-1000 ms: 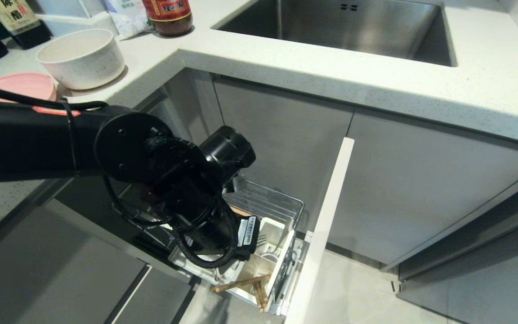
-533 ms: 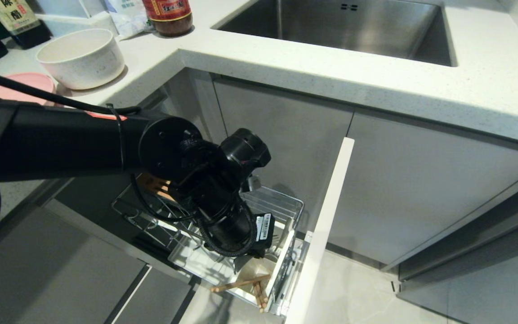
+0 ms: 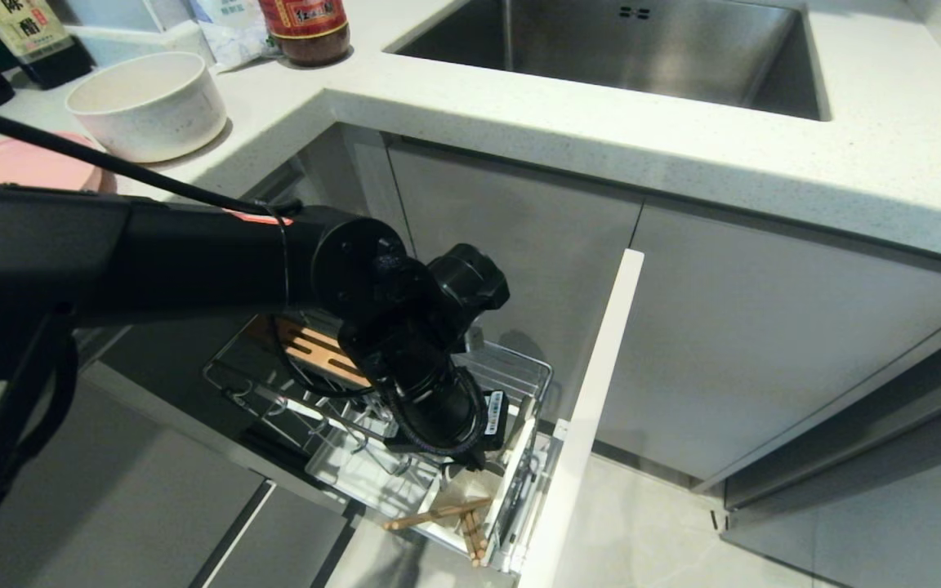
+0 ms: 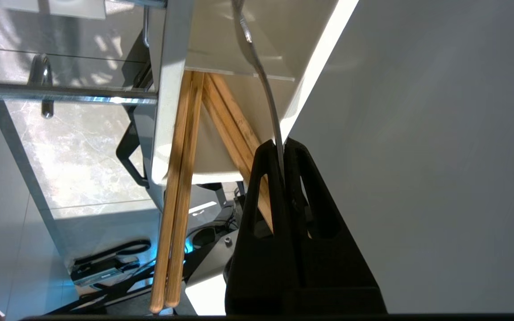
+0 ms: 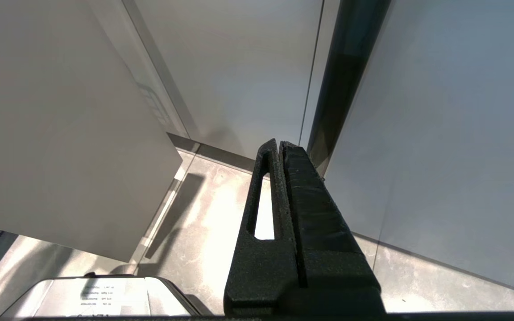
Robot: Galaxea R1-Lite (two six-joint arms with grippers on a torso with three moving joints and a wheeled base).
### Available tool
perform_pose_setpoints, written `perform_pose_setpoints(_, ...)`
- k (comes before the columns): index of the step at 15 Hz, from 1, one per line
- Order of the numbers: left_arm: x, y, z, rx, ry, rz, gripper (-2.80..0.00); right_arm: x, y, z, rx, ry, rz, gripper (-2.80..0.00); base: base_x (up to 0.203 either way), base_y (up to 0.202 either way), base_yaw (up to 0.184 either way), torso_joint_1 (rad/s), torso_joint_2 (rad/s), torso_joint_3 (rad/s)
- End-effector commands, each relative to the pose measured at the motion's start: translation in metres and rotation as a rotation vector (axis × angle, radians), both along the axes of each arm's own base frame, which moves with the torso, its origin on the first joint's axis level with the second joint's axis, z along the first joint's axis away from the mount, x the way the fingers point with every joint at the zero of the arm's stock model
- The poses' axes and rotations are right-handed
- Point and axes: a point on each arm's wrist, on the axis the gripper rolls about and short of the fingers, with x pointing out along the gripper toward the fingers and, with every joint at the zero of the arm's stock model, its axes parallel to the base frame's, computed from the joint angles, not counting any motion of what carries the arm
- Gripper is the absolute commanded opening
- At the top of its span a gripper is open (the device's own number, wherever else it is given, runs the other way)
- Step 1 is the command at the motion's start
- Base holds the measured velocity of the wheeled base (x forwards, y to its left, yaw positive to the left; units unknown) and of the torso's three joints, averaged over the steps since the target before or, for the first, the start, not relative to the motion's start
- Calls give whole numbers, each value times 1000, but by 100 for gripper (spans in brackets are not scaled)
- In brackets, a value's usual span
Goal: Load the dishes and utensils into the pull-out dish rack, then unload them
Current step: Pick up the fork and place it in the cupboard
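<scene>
My left hand [image 4: 282, 147] reaches down into the pull-out dish rack [image 3: 511, 371], fingers pinching the fork [image 4: 261, 76] by its slim handle inside the white utensil cup [image 4: 172, 111]. The chopsticks [image 4: 181, 196] lean just beside it. The bowl [image 3: 148, 102] and pink plate [image 3: 25, 163] sit on the surface [image 3: 601, 122]. My right hand [image 5: 280, 147] hangs pressed together, holding nothing.

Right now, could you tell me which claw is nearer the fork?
Left. The left claw is shut on the fork at the cup; the right claw hangs by a cabinet.

Fork [image 4: 261, 76] head beyond the frame edge, handle end hidden between fingers [image 4: 263, 196].
</scene>
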Motion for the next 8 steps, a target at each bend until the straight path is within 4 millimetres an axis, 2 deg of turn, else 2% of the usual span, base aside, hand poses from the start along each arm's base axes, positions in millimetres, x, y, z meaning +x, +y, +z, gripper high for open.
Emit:
perform_pose_setpoints(1, 4, -4, -7, 10, 14, 1, -280, 0, 0, 0, -1, 0, 0, -280, 0, 0, 0, 0, 0, 0)
perform_pose_setpoints(8, 11, -10, -18, 22, 32, -4, -280, 0, 0, 0, 0, 0, 0, -280, 0, 0, 0, 0, 0, 0)
